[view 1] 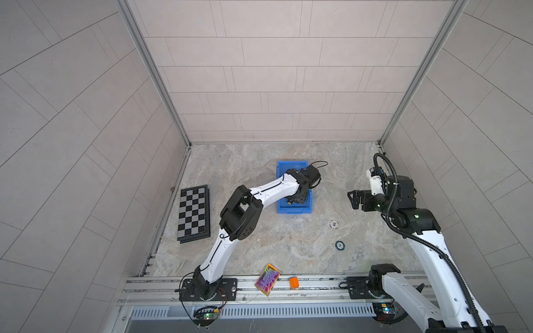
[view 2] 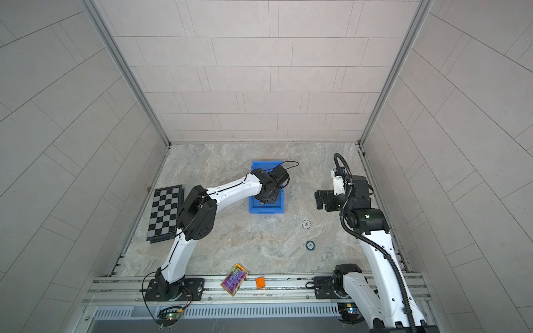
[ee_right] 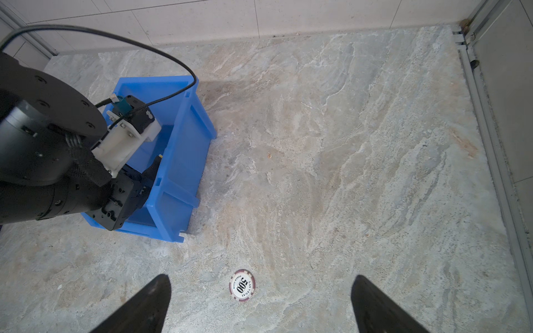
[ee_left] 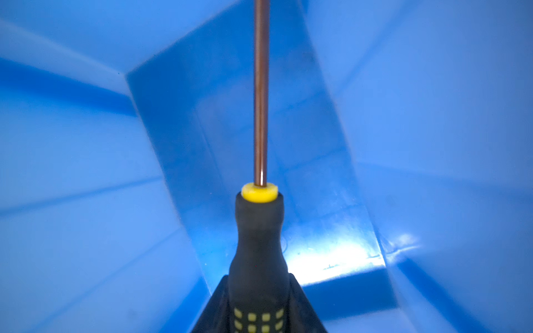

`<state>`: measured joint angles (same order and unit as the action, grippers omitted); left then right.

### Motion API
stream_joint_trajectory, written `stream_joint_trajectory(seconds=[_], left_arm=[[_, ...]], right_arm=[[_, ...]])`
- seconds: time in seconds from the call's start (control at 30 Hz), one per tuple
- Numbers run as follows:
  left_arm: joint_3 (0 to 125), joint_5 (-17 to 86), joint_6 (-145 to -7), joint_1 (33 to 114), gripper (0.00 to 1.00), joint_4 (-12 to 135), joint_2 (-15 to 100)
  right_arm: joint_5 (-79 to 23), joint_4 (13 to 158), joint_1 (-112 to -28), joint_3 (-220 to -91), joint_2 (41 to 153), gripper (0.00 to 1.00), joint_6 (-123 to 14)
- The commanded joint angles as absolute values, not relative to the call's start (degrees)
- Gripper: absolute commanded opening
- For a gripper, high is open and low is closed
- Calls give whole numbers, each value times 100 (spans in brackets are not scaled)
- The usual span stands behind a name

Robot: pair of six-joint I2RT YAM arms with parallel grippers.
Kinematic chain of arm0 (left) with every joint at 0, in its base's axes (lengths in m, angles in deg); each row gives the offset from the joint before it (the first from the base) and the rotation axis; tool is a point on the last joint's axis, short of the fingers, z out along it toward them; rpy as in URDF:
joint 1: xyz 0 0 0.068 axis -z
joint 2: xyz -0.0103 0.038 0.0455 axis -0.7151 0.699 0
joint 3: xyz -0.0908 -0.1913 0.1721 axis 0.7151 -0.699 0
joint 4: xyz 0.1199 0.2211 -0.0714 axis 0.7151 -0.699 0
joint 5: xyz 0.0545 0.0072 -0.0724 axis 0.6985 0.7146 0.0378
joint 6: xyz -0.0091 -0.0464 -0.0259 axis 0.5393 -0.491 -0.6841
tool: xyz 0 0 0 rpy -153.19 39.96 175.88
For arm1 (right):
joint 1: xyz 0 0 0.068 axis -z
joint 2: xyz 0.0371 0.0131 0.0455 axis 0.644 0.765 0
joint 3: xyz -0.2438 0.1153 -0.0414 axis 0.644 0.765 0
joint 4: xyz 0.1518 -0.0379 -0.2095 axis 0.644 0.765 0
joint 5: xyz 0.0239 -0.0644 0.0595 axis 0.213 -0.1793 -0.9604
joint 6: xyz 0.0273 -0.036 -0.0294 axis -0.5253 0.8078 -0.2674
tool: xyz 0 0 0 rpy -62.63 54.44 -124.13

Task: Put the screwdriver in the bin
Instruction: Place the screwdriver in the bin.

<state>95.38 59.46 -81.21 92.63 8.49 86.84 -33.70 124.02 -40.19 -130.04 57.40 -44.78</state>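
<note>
- While left jaws are clamping the slim black-and-yellow screwdriver (ee_left: 258,259), they are sitting inside the bright blue rectangular plastic bin (view 1: 294,210).
- At its 3 o'clock, right jaws are gaping wide.

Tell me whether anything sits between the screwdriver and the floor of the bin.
Nothing visible does. The left pincer grips the screwdriver by its handle, down between the walls of the bin. The left wrist view shows only bare blue plastic around the shaft. The shaft's tip runs out of that picture.

screwdriver (ee_left: 259,245) inside bin (view 1: 284,170), chessboard (view 1: 193,213) left of bin
</note>
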Motion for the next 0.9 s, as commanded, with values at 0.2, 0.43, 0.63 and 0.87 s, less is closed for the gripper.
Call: stream_joint_trajectory(seconds=[0.2, 0.43, 0.63, 0.87], left_arm=[[9568, 5904, -8063, 9168, 33, 921, 8842], [9533, 5773, -8000, 9156, 39, 1075, 8859], [9604, 5708, -7987, 9153, 40, 1097, 8879], [9815, 5760, -7914, 9153, 46, 1092, 8587]], right_arm=[[-3289, 12422, -4025, -12950, 5686, 100, -4465], [-3286, 12423, -4024, -12893, 5605, 100, -4500], [-3254, 12465, -4026, -12867, 5546, 100, -4505], [-3256, 12492, -4020, -12923, 5535, 100, -4515]])
